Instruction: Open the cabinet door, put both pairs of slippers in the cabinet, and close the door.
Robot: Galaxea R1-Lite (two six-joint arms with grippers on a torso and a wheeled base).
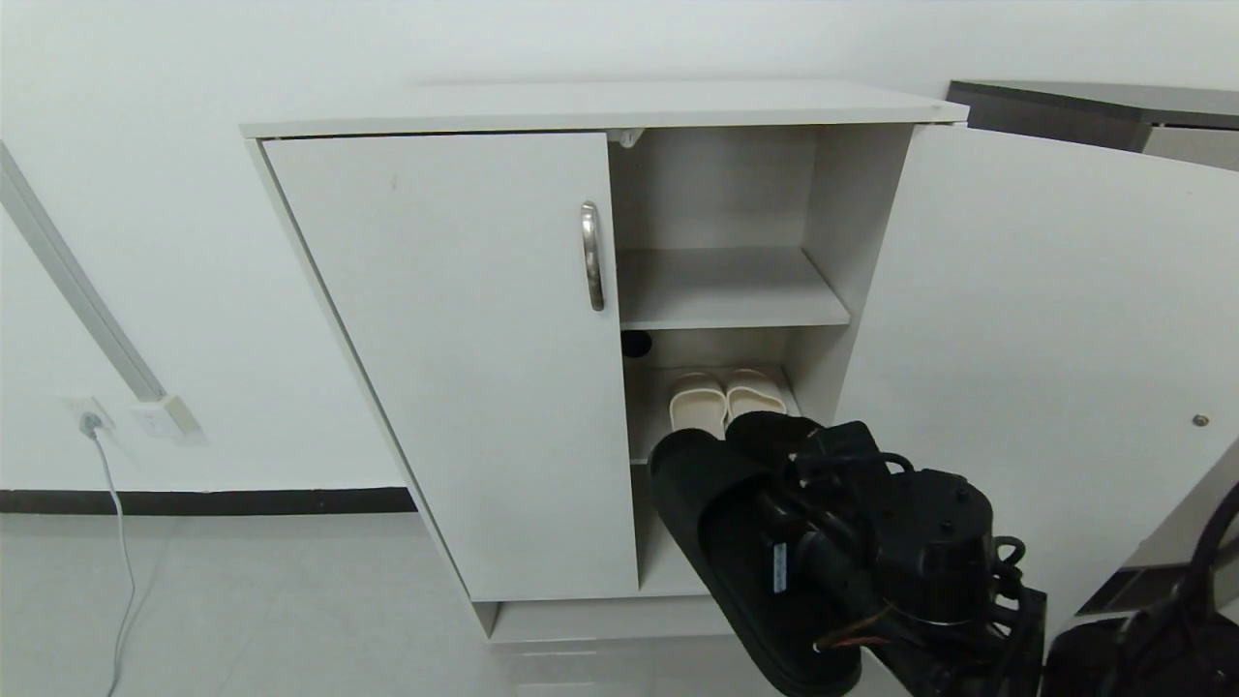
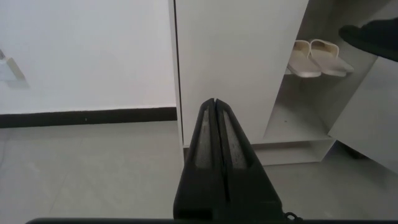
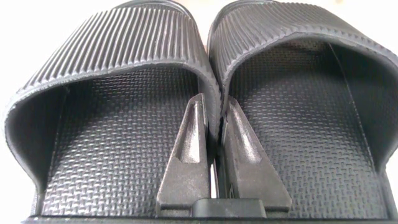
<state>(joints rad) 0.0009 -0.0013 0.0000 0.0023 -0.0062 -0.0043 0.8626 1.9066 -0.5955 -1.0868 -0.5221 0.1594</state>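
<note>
The door [image 1: 1045, 319] was open, the white slippers [image 1: 726, 399] inside; my right end effector [image 3: 214, 124] clamped the black slippers [image 3: 124, 68], not yet placed; my left end effector [image 2: 214, 109] was together.

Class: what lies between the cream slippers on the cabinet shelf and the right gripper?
The pair of black ribbed rubber slippers, clamped in the right gripper, seen in the head view.

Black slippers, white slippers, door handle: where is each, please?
black slippers [image 1: 707, 474], head view, on the strap of one slipper.
white slippers [image 1: 699, 405], head view, on the top of one slipper.
door handle [image 1: 591, 257], head view, on the bar's middle.
</note>
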